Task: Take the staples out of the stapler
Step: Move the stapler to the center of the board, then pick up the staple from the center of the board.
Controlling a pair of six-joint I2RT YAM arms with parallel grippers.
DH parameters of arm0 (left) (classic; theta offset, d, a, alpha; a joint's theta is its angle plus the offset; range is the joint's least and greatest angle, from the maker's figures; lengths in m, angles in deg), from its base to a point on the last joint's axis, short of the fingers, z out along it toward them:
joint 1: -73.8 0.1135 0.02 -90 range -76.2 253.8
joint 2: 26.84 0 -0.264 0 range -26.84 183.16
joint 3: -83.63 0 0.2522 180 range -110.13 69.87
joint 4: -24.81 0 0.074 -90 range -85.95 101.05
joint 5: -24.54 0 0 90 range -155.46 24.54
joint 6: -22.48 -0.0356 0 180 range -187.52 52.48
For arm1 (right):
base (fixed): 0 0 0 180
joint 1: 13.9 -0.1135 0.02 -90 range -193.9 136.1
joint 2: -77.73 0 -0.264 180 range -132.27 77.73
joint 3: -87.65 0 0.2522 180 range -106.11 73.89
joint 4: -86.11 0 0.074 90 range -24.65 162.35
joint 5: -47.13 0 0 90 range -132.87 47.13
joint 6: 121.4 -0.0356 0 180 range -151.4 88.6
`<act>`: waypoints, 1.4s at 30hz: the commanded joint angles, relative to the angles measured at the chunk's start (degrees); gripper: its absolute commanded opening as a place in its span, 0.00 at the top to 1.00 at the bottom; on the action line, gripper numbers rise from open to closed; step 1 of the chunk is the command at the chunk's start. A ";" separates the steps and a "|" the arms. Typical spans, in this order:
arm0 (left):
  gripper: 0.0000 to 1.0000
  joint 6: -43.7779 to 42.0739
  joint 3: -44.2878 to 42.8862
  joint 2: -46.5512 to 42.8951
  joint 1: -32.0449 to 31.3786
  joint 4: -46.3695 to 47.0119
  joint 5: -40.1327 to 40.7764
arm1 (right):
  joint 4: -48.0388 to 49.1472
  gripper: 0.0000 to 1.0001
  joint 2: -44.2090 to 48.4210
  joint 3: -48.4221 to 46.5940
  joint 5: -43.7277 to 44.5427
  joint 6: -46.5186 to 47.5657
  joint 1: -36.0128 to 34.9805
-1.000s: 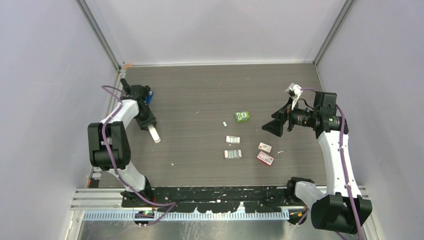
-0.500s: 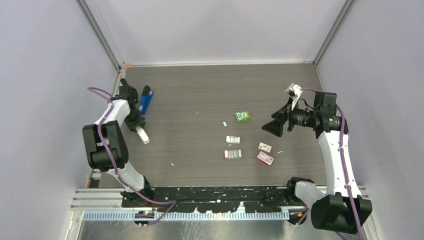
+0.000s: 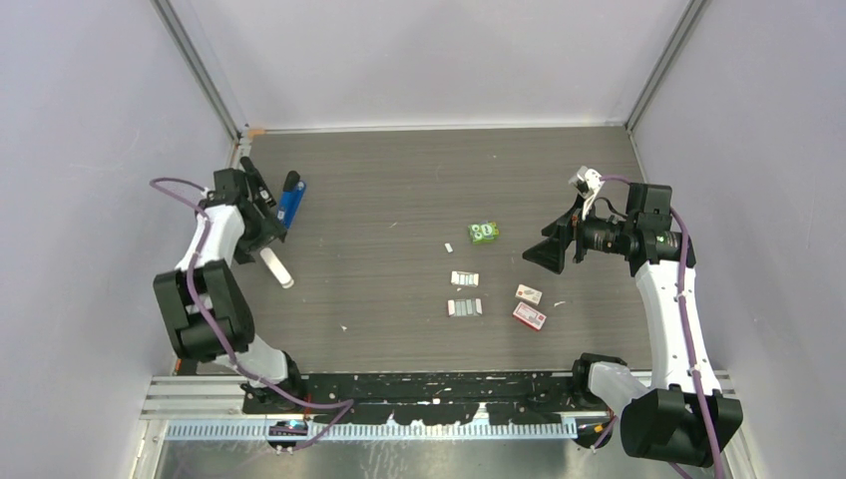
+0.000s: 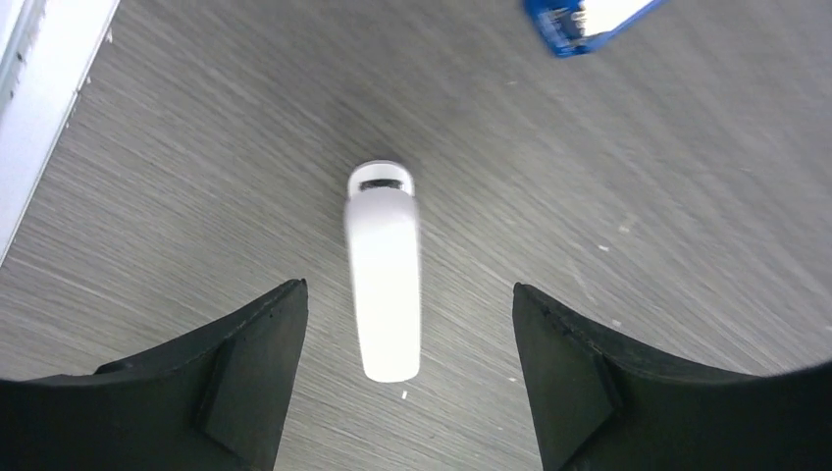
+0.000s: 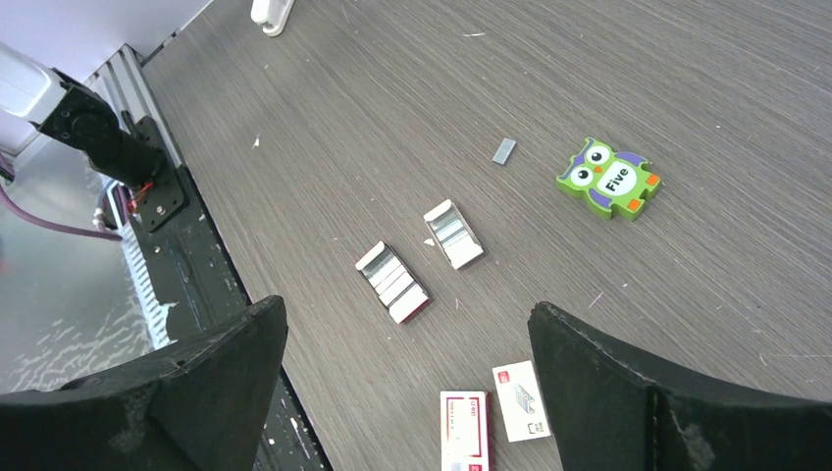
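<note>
The blue stapler (image 3: 290,203) with its black top arm lies at the far left of the table; only its end (image 4: 587,20) shows at the top of the left wrist view. My left gripper (image 3: 262,244) is open just near of it. A white oblong piece (image 4: 385,275) lies on the table between its fingertips, touched by neither. Staples lie as a loose grey strip (image 5: 504,150) and as silver strips in two open white trays (image 5: 392,283) (image 5: 453,234). My right gripper (image 5: 407,306) hangs open above the trays, holding nothing.
A green owl packet (image 3: 484,233) lies mid-table. Two red-and-white boxes (image 3: 529,293) (image 3: 530,317) sit right of the trays. The left wall and metal rail (image 3: 234,160) stand close behind the left arm.
My left gripper carried the white piece to the left, uncovering the stapler, then opened and left the piece on the table. The right arm has not moved.
</note>
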 commanded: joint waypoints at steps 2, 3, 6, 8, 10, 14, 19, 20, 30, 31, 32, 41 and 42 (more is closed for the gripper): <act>0.21 -5.25 4.00 -13.47 0.20 8.90 -12.89 | -8.06 0.03 0.76 -2.40 -4.63 11.72 -0.29; 0.19 -5.75 5.30 -15.26 0.19 11.00 -15.77 | -7.97 0.03 0.62 -2.33 -4.66 11.73 -0.29; 0.14 -5.60 8.06 -18.52 0.25 17.11 -22.00 | -8.16 0.03 0.15 -2.31 -4.63 11.86 -0.31; 0.14 -4.73 8.59 -18.70 0.21 19.99 -24.36 | -8.06 0.03 0.20 -2.31 -4.50 11.90 -0.29; 0.14 -3.67 8.99 -18.01 0.18 23.50 -25.64 | -8.07 0.03 0.22 -2.25 -4.54 11.91 -0.28; 0.13 -2.14 7.97 -14.77 0.23 29.99 -28.53 | -7.87 0.03 0.04 -2.13 -4.57 11.99 -0.29; 0.13 -3.24 3.06 -7.13 0.21 31.67 -29.55 | -7.90 0.03 -0.03 -2.05 -4.55 12.17 -0.29; 0.13 -3.84 2.05 -5.52 0.21 31.51 -29.24 | -7.87 0.03 -0.11 -2.05 -4.66 12.17 -0.29; 0.06 -14.03 -12.40 9.17 0.03 23.60 -21.82 | -8.38 0.03 -0.70 -2.27 -4.68 12.81 -0.38; 0.06 -14.95 -13.89 10.39 -0.01 22.82 -21.52 | -8.56 0.03 -0.75 -2.31 -4.58 12.93 -0.38; 0.06 -16.19 -15.56 11.56 -0.03 21.51 -21.74 | -8.66 0.03 -0.76 -2.36 -4.58 13.07 -0.38; 0.06 -23.85 -27.50 21.83 -0.01 14.02 -27.31 | -10.62 0.03 -2.15 -3.18 -3.70 15.10 -1.05; 0.07 -24.34 -28.52 22.76 -0.02 13.29 -27.42 | -10.77 0.03 -2.24 -3.23 -3.72 15.22 -1.12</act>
